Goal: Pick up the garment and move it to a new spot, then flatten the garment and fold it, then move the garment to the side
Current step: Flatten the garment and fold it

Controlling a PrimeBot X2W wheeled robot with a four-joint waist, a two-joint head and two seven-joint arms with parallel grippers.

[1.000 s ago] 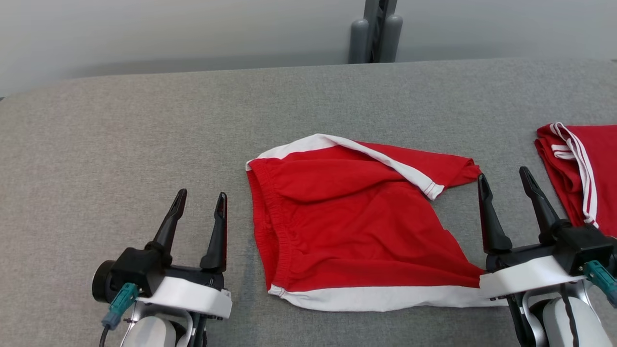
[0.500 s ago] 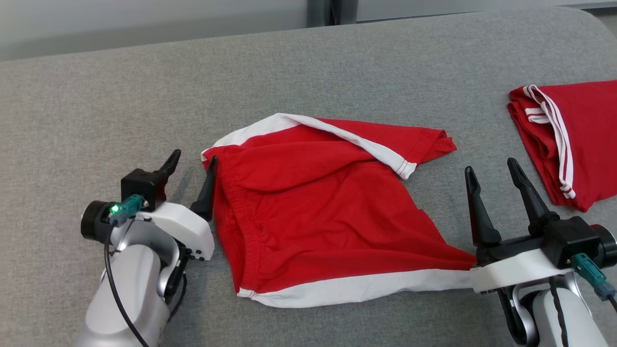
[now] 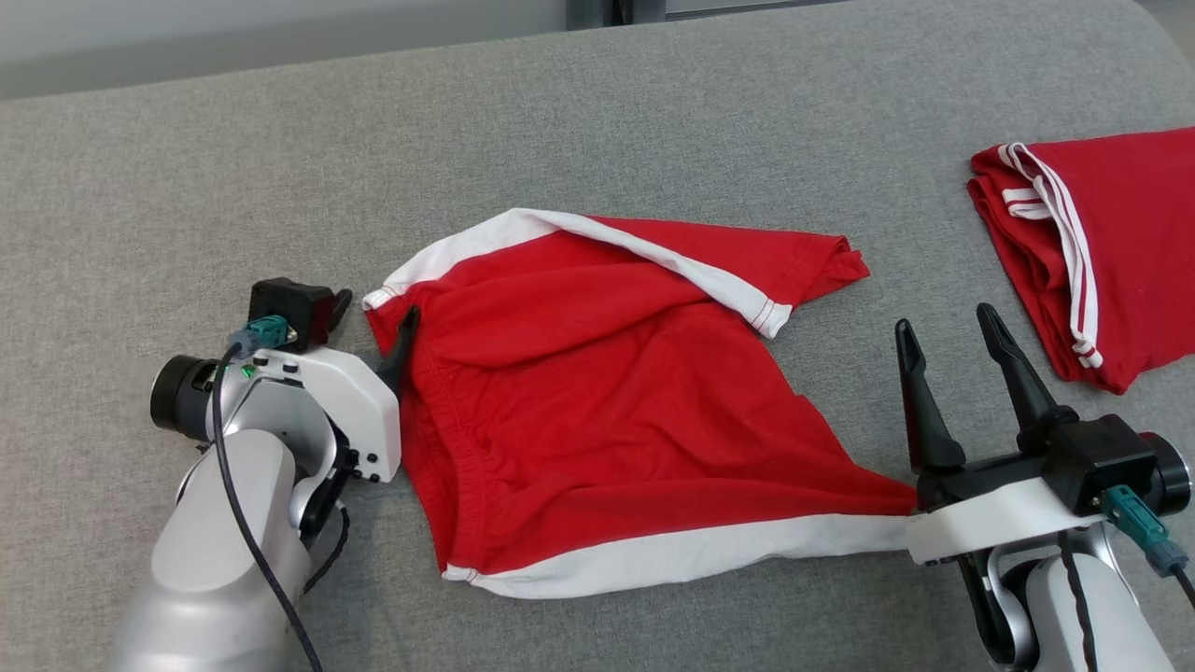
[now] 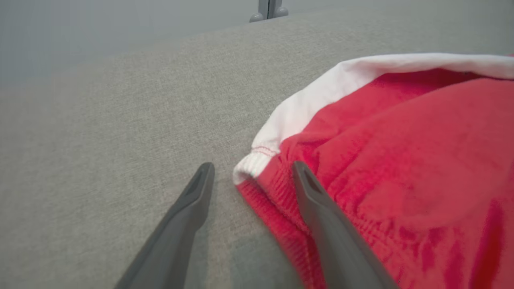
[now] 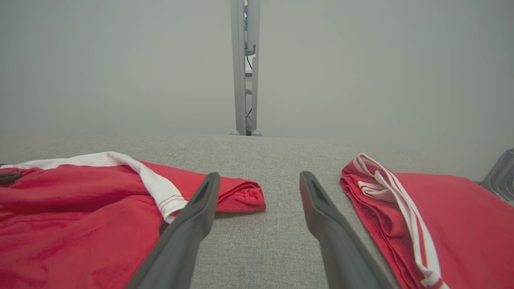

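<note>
There, left claw (image 4: 253, 167) astride garment (image 4: 401, 160) corner

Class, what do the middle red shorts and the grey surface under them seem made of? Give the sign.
Red shorts: soft matte knit, probably cotton jersey; creases limply and gathers at the waist. Grey surface: matte woven cloth covering, judging by its flecked weave; what lies beneath is hidden.

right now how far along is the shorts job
Early. The red shorts lie rumpled on the grey surface, one leg flopped over. In hand: the open left gripper straddles the waistband corner; the right gripper hovers open. Flattening, folding and moving aside remain.
</note>
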